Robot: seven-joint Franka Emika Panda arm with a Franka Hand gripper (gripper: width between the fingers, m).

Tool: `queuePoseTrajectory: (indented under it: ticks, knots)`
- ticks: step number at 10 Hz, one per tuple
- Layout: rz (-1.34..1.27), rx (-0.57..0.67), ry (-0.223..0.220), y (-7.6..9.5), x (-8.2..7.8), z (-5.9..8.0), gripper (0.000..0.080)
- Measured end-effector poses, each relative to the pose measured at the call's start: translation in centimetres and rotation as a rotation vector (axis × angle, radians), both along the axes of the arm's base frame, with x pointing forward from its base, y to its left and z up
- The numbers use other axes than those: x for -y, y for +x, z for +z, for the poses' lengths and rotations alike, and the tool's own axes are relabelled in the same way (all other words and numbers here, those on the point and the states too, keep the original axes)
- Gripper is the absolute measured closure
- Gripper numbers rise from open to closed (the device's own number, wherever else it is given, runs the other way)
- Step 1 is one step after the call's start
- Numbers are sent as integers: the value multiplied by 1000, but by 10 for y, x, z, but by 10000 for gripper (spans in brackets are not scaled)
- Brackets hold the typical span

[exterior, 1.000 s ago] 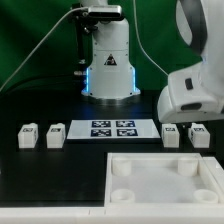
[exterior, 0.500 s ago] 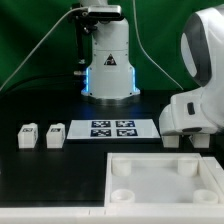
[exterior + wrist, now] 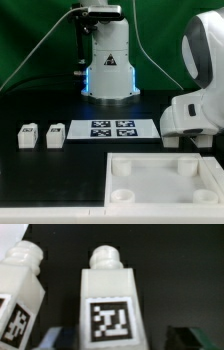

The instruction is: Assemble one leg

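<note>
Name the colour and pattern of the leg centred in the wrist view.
White leg with a black-and-white square tag; wrist view shows it best.

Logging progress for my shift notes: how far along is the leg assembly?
Done: nothing fitted; the tray-like piece shows empty corner holes, and three legs sit untouched. In hand: the open gripper straddles one leg, not clamped. Left: grasp, lift, seat it in a hole.

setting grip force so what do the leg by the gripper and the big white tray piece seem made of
The leg looks like matte white plastic, maybe 3D-printed: opaque, dull, softly rounded tip. The tray piece looks like the same plastic: even white, no grain or shine. Neither is certain.
</note>
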State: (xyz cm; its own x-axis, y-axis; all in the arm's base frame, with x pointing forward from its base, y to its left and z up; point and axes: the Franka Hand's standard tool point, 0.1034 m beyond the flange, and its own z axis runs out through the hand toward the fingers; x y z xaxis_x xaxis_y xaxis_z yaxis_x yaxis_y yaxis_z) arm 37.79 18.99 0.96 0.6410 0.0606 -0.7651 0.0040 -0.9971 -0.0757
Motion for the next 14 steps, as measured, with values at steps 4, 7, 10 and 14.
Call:
queuePoseTrajectory:
  ticks: [4,7,10,14]
  knots:
    - [0,0,0,0,0,0,509]
    - [0,0,0,0,0,0,509]
    - [14,6,17,5,3,3,508]
    - [27,274,95,71,41,75,507]
